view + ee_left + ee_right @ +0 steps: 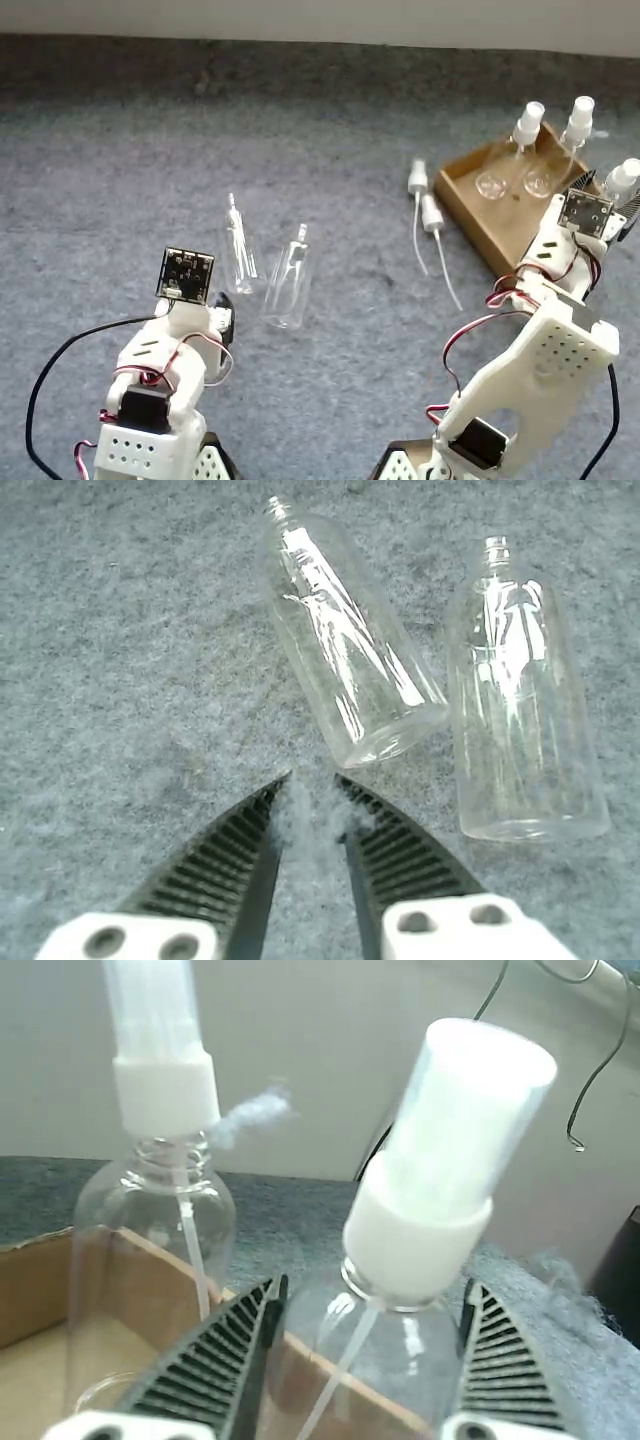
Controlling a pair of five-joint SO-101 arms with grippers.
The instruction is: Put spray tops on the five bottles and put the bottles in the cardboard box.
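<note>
We find the right gripper [374, 1282] clamped, as far as we can judge, on a clear plastic bottle with a white spray top [410, 1260]. Its ribbed black fingers [220, 1360] press both sides below the neck, and the bottle leans as a freestanding one would not. Directly beneath and ahead of this gripper lies the shallow brown cardboard box [490, 225]. Two capped clear bottles [522, 140] [572, 130] stand upright inside it, just beyond the held one, so we take this to be the third bottle going in. The left gripper [312, 780] hangs low over the grey carpet-like table cover [120, 180], its fingers a little apart and holding nothing. Just in front of its tips, two uncapped clear plastic bottles [350, 650] [520, 700] lie on their sides, necks pointing away. Two loose white spray tops [418, 180] [432, 213] with long dip tubes lie between the two grippers, beside the box, presumably staged for those bottles.
</note>
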